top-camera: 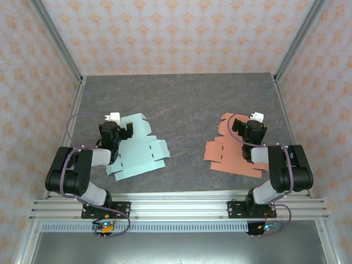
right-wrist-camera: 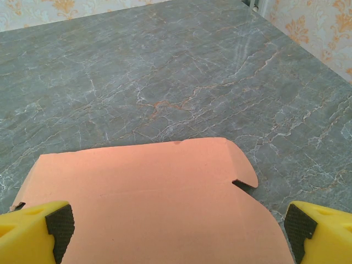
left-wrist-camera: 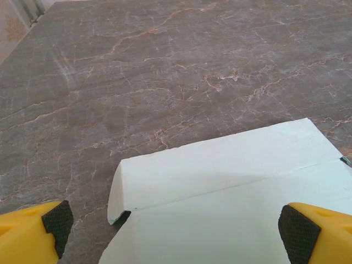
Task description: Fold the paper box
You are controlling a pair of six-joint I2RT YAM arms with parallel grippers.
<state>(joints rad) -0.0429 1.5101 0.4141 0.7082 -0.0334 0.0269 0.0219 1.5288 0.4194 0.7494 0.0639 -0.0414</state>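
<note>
Two flat paper box blanks lie on the table. The pale mint one point(top-camera: 140, 151) is on the left and the orange one point(top-camera: 225, 151) is on the right. My left gripper point(top-camera: 122, 131) hovers open over the mint blank's far part. In the left wrist view its black pads point(left-wrist-camera: 55, 223) stand wide apart on either side of the sheet point(left-wrist-camera: 220, 187), whose far flap is creased slightly upward. My right gripper point(top-camera: 242, 127) is open above the orange blank's far edge. In the right wrist view its pads point(right-wrist-camera: 59, 223) straddle the flat sheet point(right-wrist-camera: 148, 203) with a small rounded tab at the right.
The dark marbled tabletop point(top-camera: 181, 99) runs back to patterned walls. Aluminium frame posts point(top-camera: 71, 71) rise at both sides and a rail point(top-camera: 176, 212) crosses the near edge by the arm bases.
</note>
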